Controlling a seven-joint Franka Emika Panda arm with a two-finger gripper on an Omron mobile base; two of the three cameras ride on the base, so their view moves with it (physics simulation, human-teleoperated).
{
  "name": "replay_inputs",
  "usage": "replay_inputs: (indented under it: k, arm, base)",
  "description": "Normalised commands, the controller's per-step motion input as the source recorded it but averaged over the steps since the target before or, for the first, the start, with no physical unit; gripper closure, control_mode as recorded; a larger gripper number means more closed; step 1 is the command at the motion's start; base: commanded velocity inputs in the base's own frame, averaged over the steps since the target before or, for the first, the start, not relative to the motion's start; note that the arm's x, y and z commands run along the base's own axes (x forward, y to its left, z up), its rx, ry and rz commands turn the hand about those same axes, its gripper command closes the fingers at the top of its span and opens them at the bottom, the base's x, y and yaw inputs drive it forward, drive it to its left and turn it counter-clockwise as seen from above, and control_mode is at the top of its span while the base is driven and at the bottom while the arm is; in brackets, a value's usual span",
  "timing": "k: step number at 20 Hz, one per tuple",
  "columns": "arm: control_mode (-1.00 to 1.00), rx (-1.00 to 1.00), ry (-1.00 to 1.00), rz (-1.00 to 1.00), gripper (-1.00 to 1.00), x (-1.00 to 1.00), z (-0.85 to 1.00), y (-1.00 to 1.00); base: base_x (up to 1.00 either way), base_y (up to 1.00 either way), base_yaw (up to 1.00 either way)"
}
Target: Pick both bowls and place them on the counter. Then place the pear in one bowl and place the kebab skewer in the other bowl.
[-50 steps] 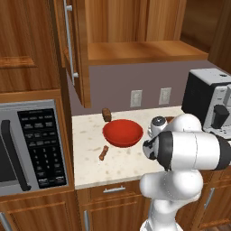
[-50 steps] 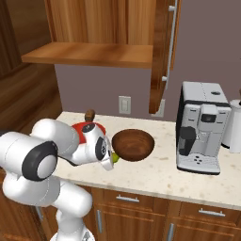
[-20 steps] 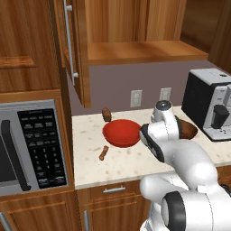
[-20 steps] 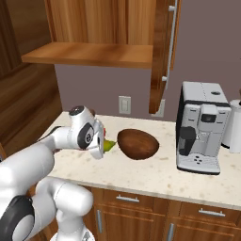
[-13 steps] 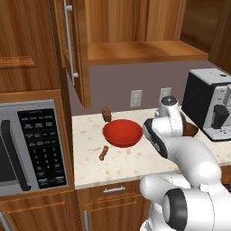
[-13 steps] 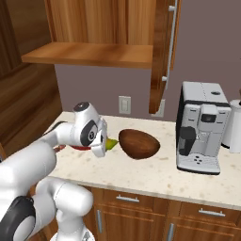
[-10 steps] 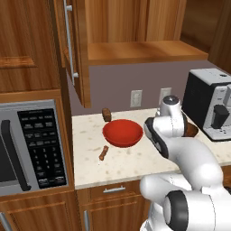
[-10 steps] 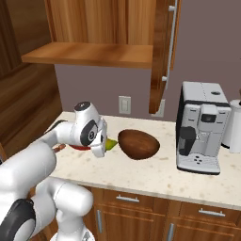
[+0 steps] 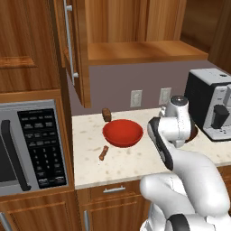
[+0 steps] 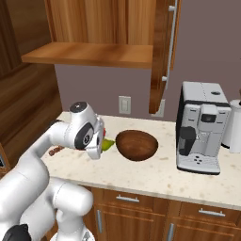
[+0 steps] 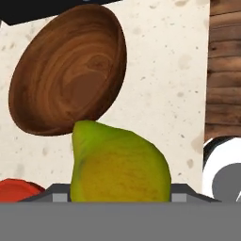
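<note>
1. Pear (image 11: 120, 162): small, yellow-green, looking firm with a smooth rounded skin, so probably light but a little slippery; best taken across the widest part of the body, not at the narrow top.
2. Gripper (image 10: 100, 143): clenched on the pear, held in the air just beside the brown bowl (image 10: 136, 145), on the side away from the coffee machine (image 10: 200, 127).
3. Brown bowl: resting on the counter (image 10: 155, 174), wood-like and stiff, probably not fragile; wide enough for an easy drop of the fruit.
4. Red bowl (image 9: 122, 132): also on the counter, beside the brown bowl; glossy, so likely slippery at the rim.
5. Kebab skewer (image 9: 103, 154): lying on the counter just in front of the red bowl; thin and lumpy, best pinched at the middle.
6. Hand view: close look at the pear skin and the empty inside of the brown bowl.
7. Left base view: red bowl, skewer and a dark block (image 9: 106, 114) behind the red bowl.
8. Right base view: green tip of the pear next to the brown bowl's rim.
</note>
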Motion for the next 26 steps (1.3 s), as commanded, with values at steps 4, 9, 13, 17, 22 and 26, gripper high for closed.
replay_inputs:
  k: [4, 9, 13, 17, 22, 26]
  arm:
    - [-1.00, 0.00, -0.19, -0.08, 1.00, -0.09, 0.23, -0.02]
    - [-1.00, 0.00, -0.15, -0.13, 1.00, 0.00, 0.17, -0.24]
    - [-1.00, 0.00, -0.11, -0.13, 1.00, 0.00, 0.14, -0.33]
    - [-1.00, 0.00, -0.09, -0.14, 1.00, 0.05, 0.24, -0.36]
    - [-1.00, 0.02, -0.05, -0.13, 1.00, 0.08, 0.40, -0.29]
    - [-1.00, 0.05, 0.03, -0.12, 1.00, 0.19, 0.10, -0.22]
  base:
    - [0.00, 0.00, 0.00]
    - [0.00, 0.00, 0.00]
    - [0.00, 0.00, 0.00]
    - [0.00, 0.00, 0.00]
    - [0.00, 0.00, 0.00]
    - [0.00, 0.00, 0.00]
